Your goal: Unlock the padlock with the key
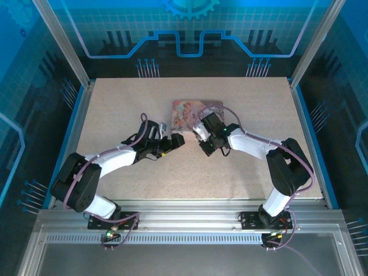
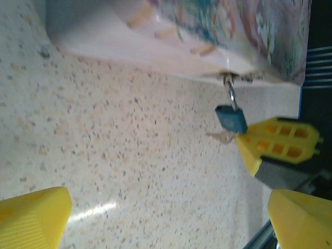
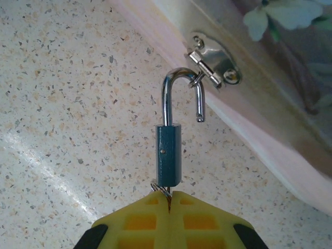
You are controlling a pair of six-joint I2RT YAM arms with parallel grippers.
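Observation:
The small greenish-grey padlock (image 3: 168, 155) hangs from the metal hasp (image 3: 212, 61) on the pink tin's (image 3: 270, 135) side. Its shackle (image 3: 179, 85) is sprung open, one end free of the body but still hooked through the hasp ring. My right gripper (image 3: 169, 199) is shut on the key (image 3: 169, 190), which sits in the padlock's bottom with its ring beside it. In the left wrist view the padlock (image 2: 232, 118) and key (image 2: 222, 137) show beside the right gripper's fingers (image 2: 277, 142). My left gripper (image 2: 168, 218) stands open over bare table, a short way from the lock.
The pink illustrated tin (image 1: 195, 111) lies at the table's middle back, with the left gripper (image 1: 172, 141) and right gripper (image 1: 204, 137) close together at its near edge. Speckled tabletop (image 1: 184, 172) stretches around. Aluminium frame posts and blue walls bound the table.

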